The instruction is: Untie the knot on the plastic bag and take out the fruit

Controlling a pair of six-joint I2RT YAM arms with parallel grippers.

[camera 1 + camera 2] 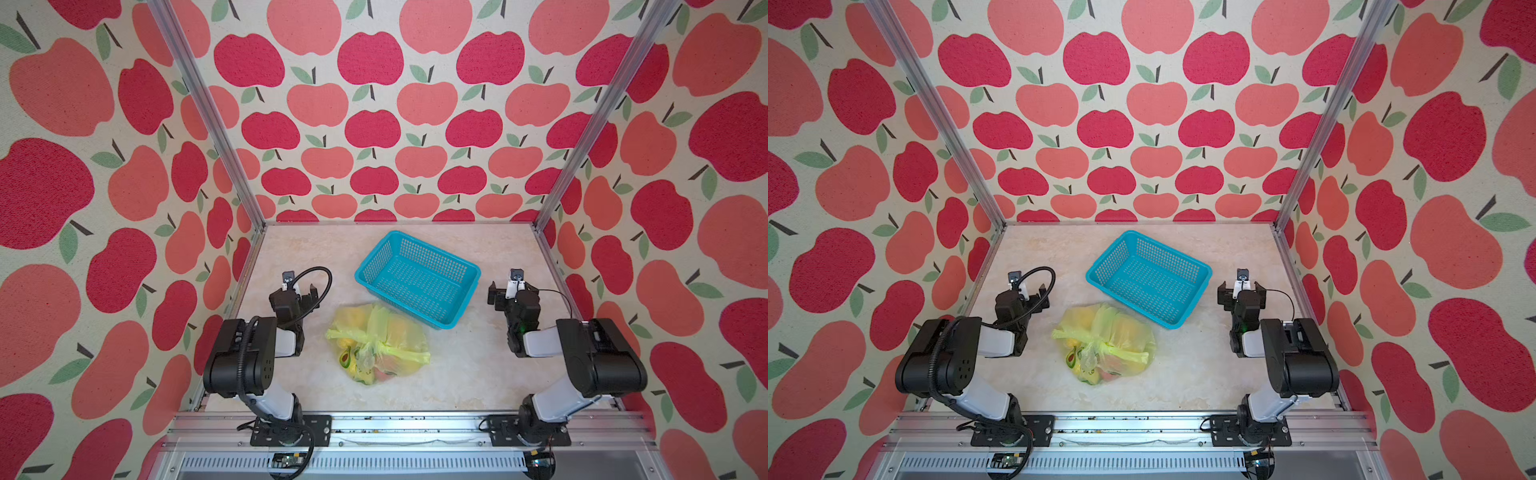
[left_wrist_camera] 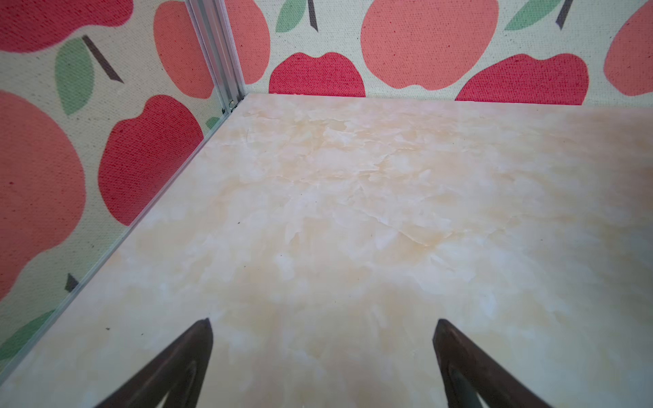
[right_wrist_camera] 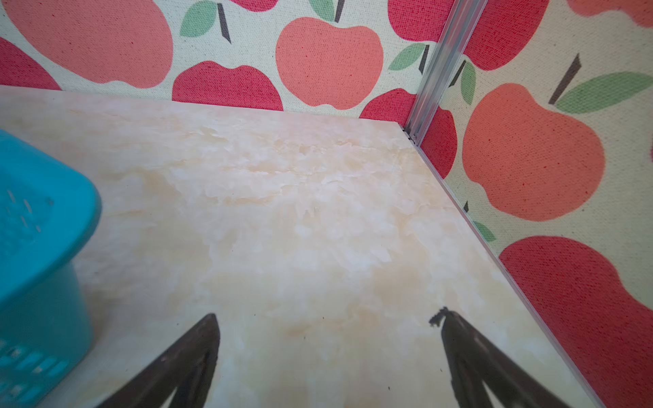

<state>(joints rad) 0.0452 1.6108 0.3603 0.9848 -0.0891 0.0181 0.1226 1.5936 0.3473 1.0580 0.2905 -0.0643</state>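
The teal basket [image 1: 436, 250] sits tilted on the marbled worktop [image 1: 478, 365], one corner pointing toward the robot, and it serves as the marker for everything here. The plastic bag [image 1: 399, 332] lies on the worktop just beside the basket's near left wall, on the robot's side of it; it shows the same way in both top views [image 1: 1125, 328]. The knot [image 1: 376, 344] is tied and sits on top of the bag, on the half farther from the basket. One tail runs away from the basket to the left and the other trails along the bag's near edge. The fruit [image 1: 384, 372] is inside the bag. Through the crinkled plastic it reads mostly as yellow, pink and green lumps, so the pieces seem bunched at the end farthest from the basket, though only a halved avocado can be made out singly. The left fingers [image 2: 183, 353] hang well to the left of the basket, spread wide with nothing but bare worktop between them. The right fingers [image 3: 183, 356] hang just beside the basket's right corner [image 3: 42, 226], also spread wide and carrying nothing. Neither pair touches the bag, which lies between the two arms. Apple-print walls [image 1: 374, 124] close in the worktop behind the basket and on both sides.
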